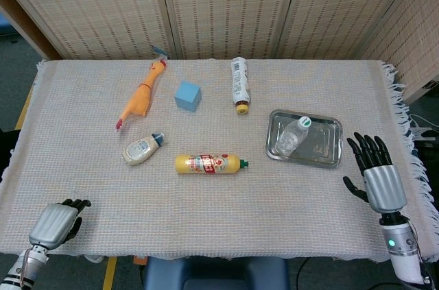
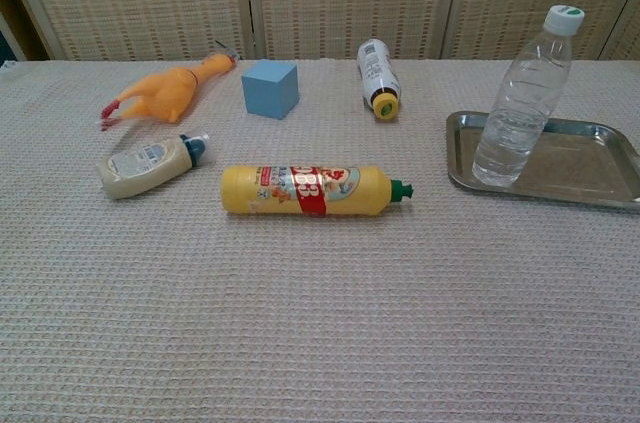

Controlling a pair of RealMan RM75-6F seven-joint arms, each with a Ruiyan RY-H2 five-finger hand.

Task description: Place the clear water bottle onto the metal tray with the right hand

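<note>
The clear water bottle point(image 1: 292, 135) point(image 2: 521, 103) stands upright on the left part of the metal tray point(image 1: 322, 152) point(image 2: 580, 165), with nothing touching it. My right hand point(image 1: 375, 175) hovers near the table's front right corner, well clear of the tray, fingers spread and holding nothing. My left hand point(image 1: 57, 221) sits at the front left edge with its fingers curled in on nothing. Neither hand shows in the chest view.
A yellow sauce bottle point(image 1: 208, 163) lies mid-table, a small white bottle point(image 1: 142, 149) to its left. A rubber chicken point(image 1: 142, 95), a blue cube point(image 1: 187, 95) and a lying white bottle point(image 1: 239, 83) are farther back.
</note>
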